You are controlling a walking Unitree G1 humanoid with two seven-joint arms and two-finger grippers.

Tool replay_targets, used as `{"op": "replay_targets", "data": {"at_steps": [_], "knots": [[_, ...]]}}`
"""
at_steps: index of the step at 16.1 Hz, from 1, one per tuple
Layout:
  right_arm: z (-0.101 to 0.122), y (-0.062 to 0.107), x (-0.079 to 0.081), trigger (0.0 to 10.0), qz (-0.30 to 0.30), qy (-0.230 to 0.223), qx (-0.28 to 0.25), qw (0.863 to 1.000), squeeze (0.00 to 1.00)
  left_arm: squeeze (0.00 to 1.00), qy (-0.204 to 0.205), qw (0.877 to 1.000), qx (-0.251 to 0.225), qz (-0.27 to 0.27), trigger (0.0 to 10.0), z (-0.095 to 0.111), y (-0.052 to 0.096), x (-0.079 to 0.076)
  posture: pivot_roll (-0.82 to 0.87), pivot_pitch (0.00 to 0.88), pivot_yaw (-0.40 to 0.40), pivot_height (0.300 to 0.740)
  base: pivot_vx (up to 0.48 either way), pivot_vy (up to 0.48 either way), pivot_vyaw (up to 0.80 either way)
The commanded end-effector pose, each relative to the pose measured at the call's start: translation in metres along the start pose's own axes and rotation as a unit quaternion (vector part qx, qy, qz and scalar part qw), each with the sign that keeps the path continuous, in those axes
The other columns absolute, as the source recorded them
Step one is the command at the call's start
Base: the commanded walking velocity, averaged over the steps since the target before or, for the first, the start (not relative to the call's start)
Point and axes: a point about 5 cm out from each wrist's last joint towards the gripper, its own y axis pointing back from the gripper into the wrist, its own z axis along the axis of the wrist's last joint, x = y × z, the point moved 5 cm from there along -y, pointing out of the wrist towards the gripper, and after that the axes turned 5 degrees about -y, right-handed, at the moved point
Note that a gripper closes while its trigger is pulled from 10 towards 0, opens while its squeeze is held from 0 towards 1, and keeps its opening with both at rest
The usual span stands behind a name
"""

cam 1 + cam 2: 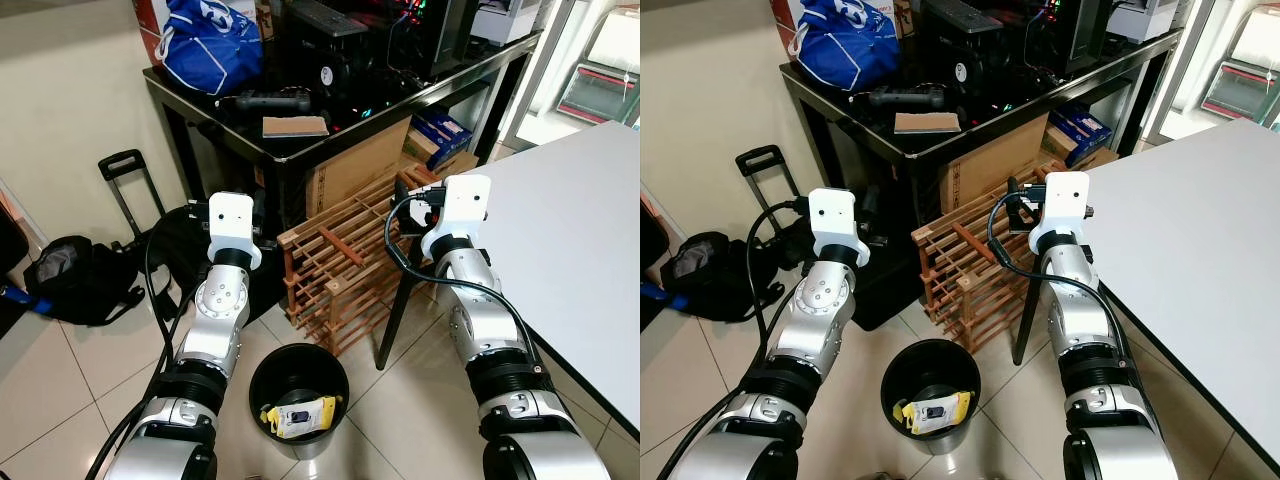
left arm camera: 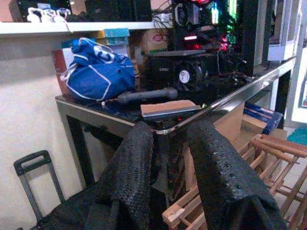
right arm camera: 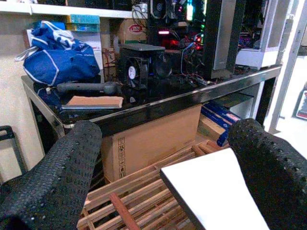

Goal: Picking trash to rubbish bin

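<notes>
Left tool (image 2: 168,177) raised, fingers apart, grasping nothing. Right tool (image 3: 163,177) also raised, fingers spread wide and empty, the white bench (image 1: 580,230) corner between them in the wrist view. Black bin (image 1: 298,385) on the tiled floor, bottom centre of the frame, between both arms; yellow trash (image 1: 300,413) lies inside it. Wooden rack (image 1: 340,270) leans just behind the bin. Black bench (image 1: 300,140) above carries a blue bag (image 1: 210,45). Black backpack (image 1: 70,280) at left.
</notes>
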Motion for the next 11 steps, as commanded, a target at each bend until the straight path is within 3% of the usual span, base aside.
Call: {"op": "replay_targets", "data": {"at_steps": [1,2,11], "knots": [[0.0011,-0.0014,-0.0017,10.0,-0.003,-0.011,0.002,1.000,0.00,0.00,-0.003,1.000,0.002,-0.003,10.0,-0.0009,-0.0001,-0.0006,-0.04,0.011,0.039,0.740,0.000,0.000,0.00],[-0.0003,-0.0015,-0.0016,10.0,-0.003,-0.013,0.006,1.000,0.00,0.00,-0.003,1.000,0.002,-0.003,10.0,-0.0010,-0.0001,-0.0006,-0.04,0.011,0.039,0.740,0.000,0.000,0.00],[-0.0021,-0.0022,0.0008,10.0,0.002,-0.011,0.012,1.000,0.00,0.00,-0.001,1.000,-0.001,-0.007,10.0,0.0011,-0.0016,-0.0012,-0.04,0.008,0.043,0.740,0.000,0.000,-0.80]]}}
